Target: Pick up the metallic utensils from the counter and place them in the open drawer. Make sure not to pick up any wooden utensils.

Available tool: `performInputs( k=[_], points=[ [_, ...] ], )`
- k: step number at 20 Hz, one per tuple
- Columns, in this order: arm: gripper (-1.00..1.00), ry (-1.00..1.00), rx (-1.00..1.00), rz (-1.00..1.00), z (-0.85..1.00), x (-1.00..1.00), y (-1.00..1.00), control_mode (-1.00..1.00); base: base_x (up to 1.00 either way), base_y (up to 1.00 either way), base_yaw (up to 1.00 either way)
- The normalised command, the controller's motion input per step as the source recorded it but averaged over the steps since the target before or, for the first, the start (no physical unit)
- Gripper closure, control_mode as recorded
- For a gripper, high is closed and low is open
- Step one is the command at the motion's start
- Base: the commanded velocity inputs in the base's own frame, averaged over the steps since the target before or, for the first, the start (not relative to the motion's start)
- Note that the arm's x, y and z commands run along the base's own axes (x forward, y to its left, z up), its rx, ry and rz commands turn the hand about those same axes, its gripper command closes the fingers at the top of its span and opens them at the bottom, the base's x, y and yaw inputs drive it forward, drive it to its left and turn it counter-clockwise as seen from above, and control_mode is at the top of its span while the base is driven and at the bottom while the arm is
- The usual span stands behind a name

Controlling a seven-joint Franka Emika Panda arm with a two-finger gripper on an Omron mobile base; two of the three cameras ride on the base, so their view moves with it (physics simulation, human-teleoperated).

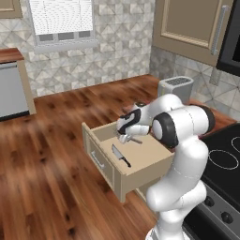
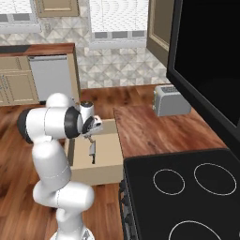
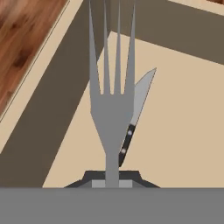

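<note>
Wood-plank floor (image 1: 42,154), patterned tile wall (image 1: 122,42), shaded window (image 1: 63,18) (perhaps a dishwasher (image 2: 51,77) beyond)

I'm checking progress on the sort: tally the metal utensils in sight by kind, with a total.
Forks: 1, the fork in the gripper over the drawer.
Knives: 1, the knife lying in the drawer.
Total: 2
</note>
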Motion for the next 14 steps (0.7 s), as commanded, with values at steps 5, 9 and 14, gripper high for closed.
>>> performInputs(
  k=[5, 9, 14],
  points=[
    [1.00, -0.09, 0.00, -0.18, -0.18, 0.07, 0.09, -1.00, 0.00, 0.00, 0.00],
    [1.00, 0.02, 0.00, -0.16, -0.08, 0.10, 0.02, -1.00, 0.00, 0.00, 0.00],
    [1.00, 0.09, 0.00, -0.07, -0.23, 0.00, 0.07, -1.00, 0.00, 0.00, 0.00]
  ],
)
